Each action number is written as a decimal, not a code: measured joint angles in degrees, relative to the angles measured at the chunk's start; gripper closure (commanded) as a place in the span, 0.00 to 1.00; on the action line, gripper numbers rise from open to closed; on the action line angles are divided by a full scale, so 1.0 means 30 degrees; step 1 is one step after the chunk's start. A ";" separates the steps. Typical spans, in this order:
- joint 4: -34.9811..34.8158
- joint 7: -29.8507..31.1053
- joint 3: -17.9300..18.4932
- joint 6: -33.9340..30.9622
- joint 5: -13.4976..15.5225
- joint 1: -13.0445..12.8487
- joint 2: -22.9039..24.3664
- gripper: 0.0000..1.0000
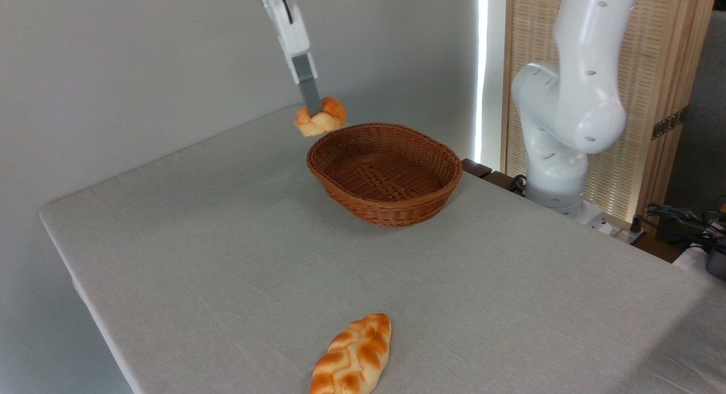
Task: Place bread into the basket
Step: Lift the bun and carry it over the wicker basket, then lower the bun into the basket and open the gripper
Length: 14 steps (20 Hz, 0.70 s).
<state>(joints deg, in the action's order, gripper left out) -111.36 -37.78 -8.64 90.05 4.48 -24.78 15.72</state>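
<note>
High above the surface (227, 258), at the far-left edge of the basket (385, 173), your bun (321, 119) hung in the air, gripped from above by the hand (313, 107). You could see its golden-orange top on the right and its paler knotted sides below; one grey finger (309, 93) ran down across its front, and the other finger was hidden behind it. You had the hand closed on the bun, which touched nothing else. From this angle the bun sat just over the basket's far-left rim, so you could not tell whether it was already above the hollow or a little outside it.

You had the basket resting on the surface, reddish-brown and woven, with nothing inside it. Well apart from it, near the front edge, your braided loaf (353, 357) lay flat on the grey cloth, pointing up and to the right. To the right of the basket stood the arm's white base (558, 127), beyond the surface's edge, with a slatted wooden screen (652, 71) behind it.
</note>
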 measured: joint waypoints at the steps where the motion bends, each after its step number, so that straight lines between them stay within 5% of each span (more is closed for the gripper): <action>1: -0.0599 -0.0001 -0.0007 -0.0022 0.0004 -0.0351 0.0417 0.51; 4: -0.2507 -0.0001 -0.0022 0.0030 0.0011 -0.1463 0.0866 0.41; 10: -0.4614 -0.0003 -0.0024 0.1505 0.0016 -0.2706 0.0530 0.39; 14: -0.5124 -0.0003 -0.0022 0.2601 0.0017 -0.3369 0.0257 0.19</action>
<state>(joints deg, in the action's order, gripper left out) -126.73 -37.79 -8.70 97.86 4.53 -34.89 16.49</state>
